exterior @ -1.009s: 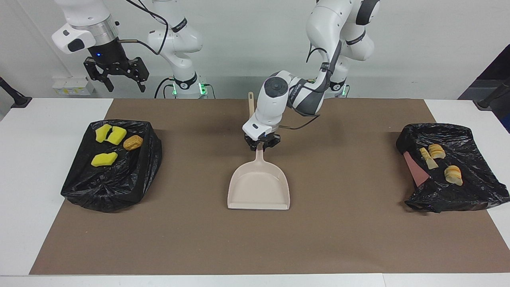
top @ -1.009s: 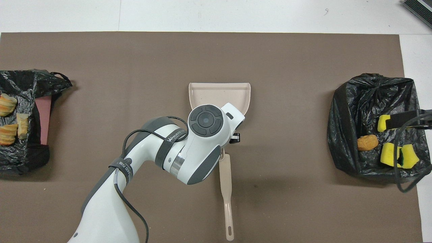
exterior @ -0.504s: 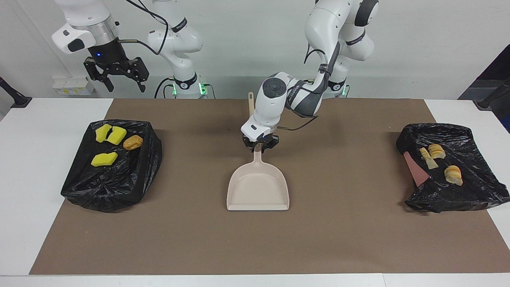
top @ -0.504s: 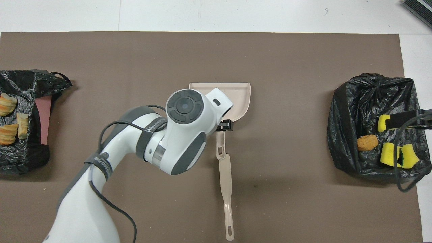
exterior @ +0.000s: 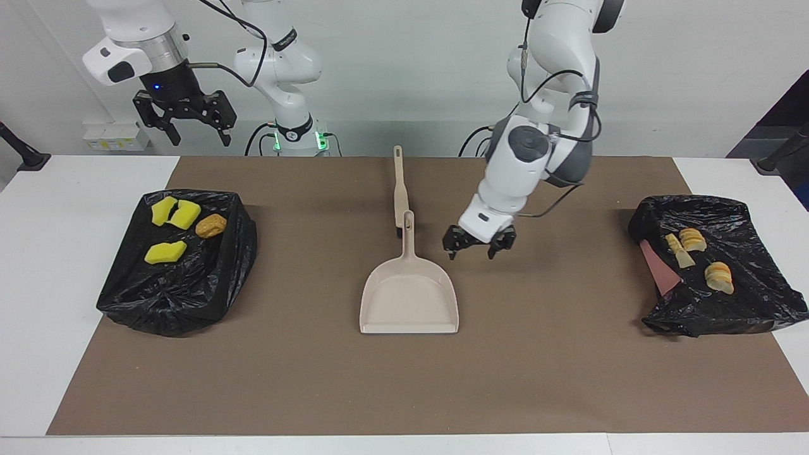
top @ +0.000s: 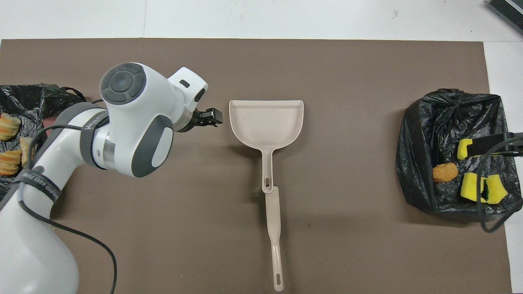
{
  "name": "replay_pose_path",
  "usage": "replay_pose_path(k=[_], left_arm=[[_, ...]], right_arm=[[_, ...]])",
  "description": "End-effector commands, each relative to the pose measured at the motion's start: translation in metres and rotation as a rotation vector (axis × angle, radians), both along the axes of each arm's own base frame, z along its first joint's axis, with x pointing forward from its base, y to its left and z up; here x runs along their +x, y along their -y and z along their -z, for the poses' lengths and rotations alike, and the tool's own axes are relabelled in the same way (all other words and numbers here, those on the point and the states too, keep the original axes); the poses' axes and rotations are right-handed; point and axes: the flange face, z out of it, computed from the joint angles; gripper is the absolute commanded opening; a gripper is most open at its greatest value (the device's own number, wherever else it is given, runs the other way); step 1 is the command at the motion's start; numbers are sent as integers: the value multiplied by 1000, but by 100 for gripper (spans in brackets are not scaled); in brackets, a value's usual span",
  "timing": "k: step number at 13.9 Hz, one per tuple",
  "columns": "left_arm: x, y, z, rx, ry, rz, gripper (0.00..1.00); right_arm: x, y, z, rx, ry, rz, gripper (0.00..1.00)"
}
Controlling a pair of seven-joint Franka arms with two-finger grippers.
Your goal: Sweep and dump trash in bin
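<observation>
A white table (exterior: 76,208) carries a broad brown mat (exterior: 543,379) that covers most of its top. At the mat's middle lies an empty beige dustpan (exterior: 409,297), its open mouth toward the table edge farthest from the robots and its handle pointing toward them. A beige brush (exterior: 399,189) lies in line with that handle, its tip overlapping the handle's end, and runs on toward the mat's edge nearest the robots.

A black bin bag (exterior: 180,284) sits at the right arm's end of the mat. In it lie three yellow sponge chunks (exterior: 165,252) and a brown bread-like lump (exterior: 210,225). A second black bag (exterior: 746,253) sits at the left arm's end, half on the mat's edge; a pink liner (exterior: 659,270) shows inside it, along with pale and orange pastry pieces (exterior: 719,277).

The left end effector (exterior: 478,246) hangs just above bare mat beside the dustpan's scoop, on the side toward the left arm's end, touching nothing. Its fingers stand spread apart and it holds nothing. The pastry pieces lie well apart from it toward the left arm's end; the sponge chunks lie well apart the other way, with the dustpan between.

The right arm waits, its end effector (exterior: 184,123) raised high above the sponge bag, fingers spread wide and empty.
</observation>
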Motion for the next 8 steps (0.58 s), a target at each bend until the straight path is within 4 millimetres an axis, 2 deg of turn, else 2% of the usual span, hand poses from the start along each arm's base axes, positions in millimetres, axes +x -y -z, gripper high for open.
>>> replay_pose_path(k=[1,4,6,8], left_arm=[[12,-62,-18,8,11,74,100],[21,-126,-36,18,30,125,100],[20,-160,-53,40,29,149,100],[17,-186,-77,122,60,173,100]], right_arm=[[-7,4,0,10,13,-20,100],[-7,4,0,10,13,-20,100],[-7,4,0,10,13,-16,100],[-7,4,0,10,13,-16,100]])
